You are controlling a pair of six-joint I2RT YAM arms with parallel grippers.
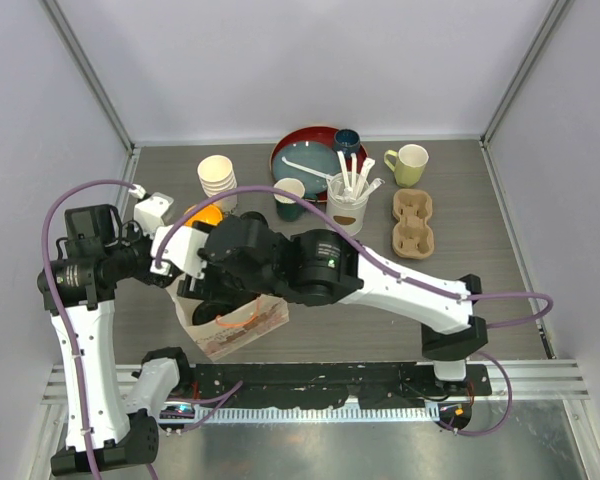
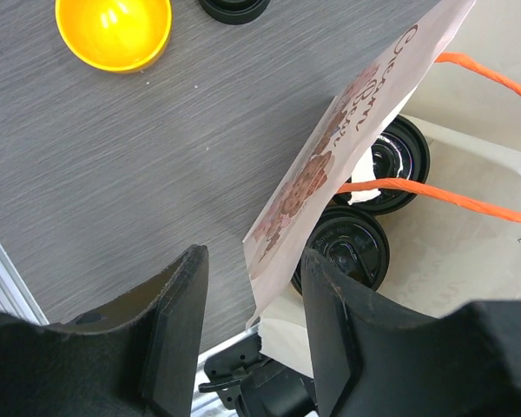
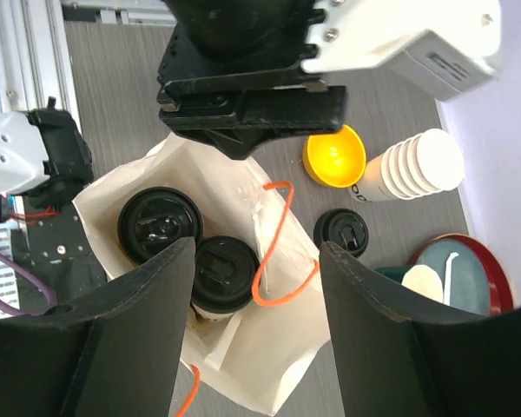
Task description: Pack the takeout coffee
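Two paper cups with black sip lids stand side by side inside a white paper bag with orange cord handles. They show in the right wrist view, one at the left and one beside it, and in the left wrist view. My right gripper is open and empty above the bag's mouth. My left gripper is open, its fingers either side of the bag's printed wall without pinching it. In the top view the bag lies under both arms.
A yellow bowl, a loose black lid and a stack of paper cups lie behind the bag. Further back are a red tray, a cup of utensils, a yellow-green mug and a pulp cup carrier.
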